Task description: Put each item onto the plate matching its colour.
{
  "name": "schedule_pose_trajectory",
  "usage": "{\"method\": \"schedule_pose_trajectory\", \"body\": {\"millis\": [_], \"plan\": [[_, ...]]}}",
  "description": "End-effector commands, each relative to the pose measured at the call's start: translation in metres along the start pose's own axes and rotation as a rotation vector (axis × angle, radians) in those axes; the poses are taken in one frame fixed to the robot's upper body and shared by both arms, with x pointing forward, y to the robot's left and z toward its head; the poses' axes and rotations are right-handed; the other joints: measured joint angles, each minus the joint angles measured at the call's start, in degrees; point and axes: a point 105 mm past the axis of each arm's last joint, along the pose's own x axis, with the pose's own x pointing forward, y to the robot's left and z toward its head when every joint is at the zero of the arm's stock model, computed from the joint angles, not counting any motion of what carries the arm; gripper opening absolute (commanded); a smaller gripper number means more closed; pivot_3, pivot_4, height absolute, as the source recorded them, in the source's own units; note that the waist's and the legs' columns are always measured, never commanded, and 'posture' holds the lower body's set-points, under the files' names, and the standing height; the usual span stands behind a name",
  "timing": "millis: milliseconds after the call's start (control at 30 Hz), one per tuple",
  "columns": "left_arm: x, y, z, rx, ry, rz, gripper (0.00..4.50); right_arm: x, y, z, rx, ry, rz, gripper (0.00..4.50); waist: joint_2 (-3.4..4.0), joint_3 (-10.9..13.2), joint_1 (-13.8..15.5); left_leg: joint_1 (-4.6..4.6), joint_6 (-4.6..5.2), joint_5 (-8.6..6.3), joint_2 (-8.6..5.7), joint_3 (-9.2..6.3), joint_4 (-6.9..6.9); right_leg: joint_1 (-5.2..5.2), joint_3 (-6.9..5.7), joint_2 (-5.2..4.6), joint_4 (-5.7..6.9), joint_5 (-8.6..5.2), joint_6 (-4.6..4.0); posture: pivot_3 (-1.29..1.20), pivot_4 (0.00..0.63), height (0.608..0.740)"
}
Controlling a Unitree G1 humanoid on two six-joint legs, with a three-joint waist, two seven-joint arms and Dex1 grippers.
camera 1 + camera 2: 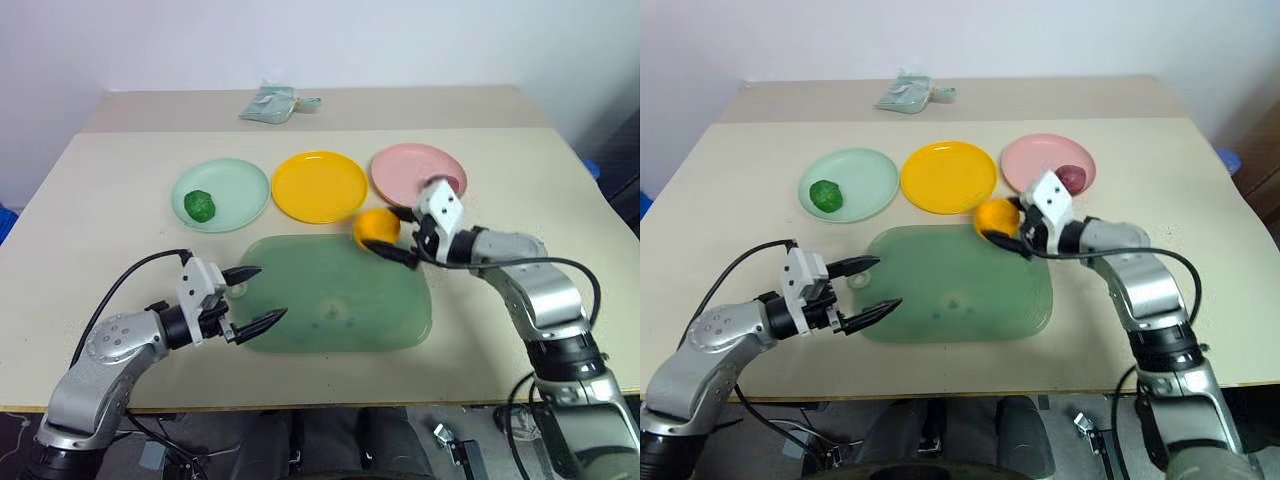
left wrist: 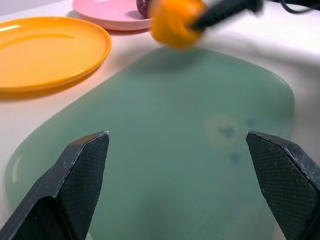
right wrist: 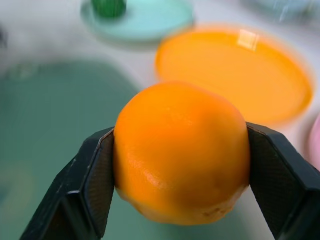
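Note:
My right gripper (image 1: 392, 238) is shut on the smooth orange item (image 1: 376, 227), held just above the far right corner of the green tray (image 1: 300, 300), between the tray and the yellow plate (image 1: 318, 186). The orange item (image 3: 181, 152) sits squeezed between both pads in the right wrist view. On the mint green plate (image 1: 235, 190) lies the bumpy dark green item (image 1: 199, 205). The maroon-purple item (image 1: 1071, 177) rests on the pink plate (image 1: 1035, 157). At the tray's near left edge my left gripper (image 1: 256, 297) stands open with nothing in it.
A pale grey-green cloth bundle (image 1: 270, 104) lies at the back of the table. The three plates stand in a row behind the tray. Bare tabletop stretches to the left and right of the tray.

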Motion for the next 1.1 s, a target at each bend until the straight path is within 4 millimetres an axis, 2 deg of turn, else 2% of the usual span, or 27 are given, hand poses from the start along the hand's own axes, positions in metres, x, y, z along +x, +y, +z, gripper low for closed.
{"method": "schedule_pose_trajectory", "body": {"millis": [33, 133, 200, 267, 300, 433, 500, 567, 667, 800, 900, 967, 1100], "plan": [[-0.007, 0.017, 0.018, 0.015, -0.105, 0.142, 4.50, 0.044, -0.016, 0.010, 0.012, -0.010, -0.159, 3.10, 0.00, 0.0, -0.3, 0.01, -0.04, 0.02, 0.01, -0.01, 0.00, -0.01, -0.06, 0.00, 0.04, 0.00, 0.00, 0.00, 0.150, 0.740], [-0.014, 0.040, 0.020, 0.013, -0.133, 0.327, 4.50, 0.076, -0.019, 0.004, 0.021, 0.020, -0.201, 3.10, -0.01, 0.0, 0.0, -0.02, -0.12, 0.07, 0.00, -0.14, -0.02, -0.03, -0.32, 0.00, 0.09, 0.00, -0.01, 0.00, 0.150, 0.740], [-0.017, 0.048, 0.019, 0.020, -0.129, 0.403, 4.50, 0.092, -0.016, 0.002, 0.024, 0.019, -0.198, 3.10, -0.01, 0.0, 0.2, -0.05, -0.11, 0.08, -0.02, -0.15, -0.02, -0.01, -0.40, 0.00, 0.09, 0.00, -0.01, 0.00, 0.150, 0.740], [-0.020, 0.049, 0.018, 0.028, -0.122, 0.448, 4.50, 0.103, -0.015, 0.002, 0.035, 0.014, -0.196, 4.13, -0.01, 0.0, 0.2, -0.07, -0.10, 0.08, -0.08, -0.12, -0.01, -0.01, -0.47, 0.00, 0.08, 0.00, 0.00, 0.00, 0.150, 0.740], [-0.021, 0.048, 0.018, 0.030, -0.121, 0.458, 4.50, 0.106, -0.015, 0.001, 0.036, 0.013, -0.194, 4.47, 0.00, 0.0, 0.1, -0.07, -0.09, 0.08, -0.11, -0.10, 0.00, 0.00, -0.48, 0.01, 0.08, 0.00, 0.00, 0.00, 0.150, 0.740], [-0.025, 0.045, 0.019, 0.030, -0.126, 0.483, 4.50, 0.108, -0.019, 0.004, 0.030, -0.012, -0.195, 4.47, 0.00, 0.0, 0.0, -0.07, -0.08, 0.08, -0.11, -0.06, 0.00, -0.01, -0.49, 0.08, 0.10, 0.00, 0.01, 0.00, 0.150, 0.740], [-0.024, 0.043, 0.019, 0.028, -0.128, 0.495, 4.50, 0.097, -0.025, 0.009, -0.002, -0.055, -0.175, 4.47, 0.00, 0.0, 0.0, -0.06, -0.11, 0.09, -0.06, -0.06, 0.02, -0.01, -0.50, 0.10, 0.11, 0.00, 0.01, 0.00, 0.150, 0.740], [-0.027, 0.043, 0.019, 0.026, -0.131, 0.511, 4.50, 0.074, -0.027, 0.013, -0.059, -0.114, -0.116, 4.47, 0.00, 0.0, 0.4, -0.06, -0.12, 0.10, -0.05, -0.07, 0.02, 0.00, -0.50, 0.09, 0.11, 0.00, 0.01, 0.00, 0.150, 0.740], [-0.028, 0.045, 0.018, 0.026, -0.129, 0.524, 4.50, 0.031, -0.034, 0.006, -0.095, -0.128, -0.061, 4.47, 0.00, 0.0, 0.8, -0.06, -0.08, 0.08, -0.08, -0.14, 0.06, 0.10, -0.53, 0.07, 0.07, 0.00, 0.01, 0.00, 0.150, 0.740], [-0.039, 0.052, 0.011, 0.029, -0.104, 0.564, 4.50, -0.040, -0.051, -0.026, -0.073, -0.022, -0.086, 4.47, 0.00, 0.0, 0.6, -0.02, 0.01, 0.03, -0.07, -0.12, 0.11, 0.20, -0.52, -0.02, 0.00, 0.01, 0.01, 0.00, 0.150, 0.740], [-0.054, 0.061, 0.003, 0.027, -0.085, 0.616, 4.50, -0.083, -0.062, -0.046, -0.021, 0.062, -0.158, 4.47, 0.00, 0.0, 0.3, 0.00, -0.01, 0.03, 0.02, -0.07, 0.09, 0.19, -0.46, -0.02, -0.01, 0.00, 0.01, 0.00, 0.150, 0.740], [-0.066, 0.067, -0.003, 0.015, -0.075, 0.654, 4.50, -0.109, -0.067, -0.058, 0.004, 0.122, -0.199, 4.47, 0.01, 0.0, 0.1, 0.04, -0.04, 0.05, 0.12, -0.01, 0.06, 0.18, -0.45, 0.02, -0.02, 0.00, 0.01, 0.00, 0.150, 0.740], [-0.080, 0.072, -0.011, 0.010, -0.043, 0.689, 4.50, -0.137, -0.073, -0.073, 0.034, 0.196, -0.246, 4.47, 0.01, 0.0, 0.4, 0.06, -0.05, 0.05, 0.18, 0.00, 0.05, 0.17, -0.45, 0.00, -0.01, 0.00, 0.00, 0.00, 0.150, 0.740]]}}
